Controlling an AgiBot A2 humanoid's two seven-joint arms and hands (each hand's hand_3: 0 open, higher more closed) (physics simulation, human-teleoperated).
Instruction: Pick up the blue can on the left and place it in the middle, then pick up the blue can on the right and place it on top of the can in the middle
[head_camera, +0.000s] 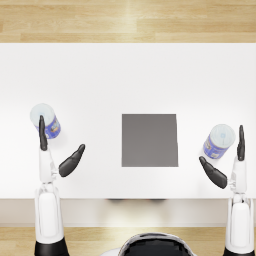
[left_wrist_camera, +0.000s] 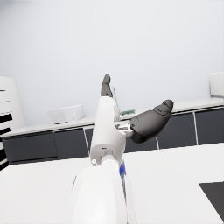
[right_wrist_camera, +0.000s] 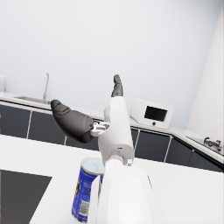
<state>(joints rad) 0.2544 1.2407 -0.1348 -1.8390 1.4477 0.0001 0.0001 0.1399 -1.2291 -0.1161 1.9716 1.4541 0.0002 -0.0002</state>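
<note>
On the white table (head_camera: 100, 75) from the head view, I log a dark grey square mat (head_camera: 149, 140) at the middle, with nothing on it. Left blue can (head_camera: 46, 120) stands upright on the table well left of the mat; right blue can (head_camera: 219, 141) stands upright well right of it — both with pale lids and blue labels. My left hand (head_camera: 56, 148) sits just at the near side of the left can, fingers spread: the upper fingers (head_camera: 42, 132) overlap the can's near edge in this view, the thumb angled off toward the mat; whether they touch the can I cannot tell. It holds nothing. My right hand (head_camera: 227, 160) is placed likewise at the right can, spread wide — thumb to the can's near-left, fingers (head_camera: 241, 142) along its right side, no clear contact visible, nothing gripped. Left wrist view: left hand open, thumb and fingers apart, only a sliver of blue label showing beside the forearm, dark cabinets (left_wrist_camera: 43, 144) behind. Right wrist view: the right can stands just below the open hand, partly behind the forearm; a microwave (right_wrist_camera: 152, 113) and tap (right_wrist_camera: 45, 85) sit on the far counter.
</note>
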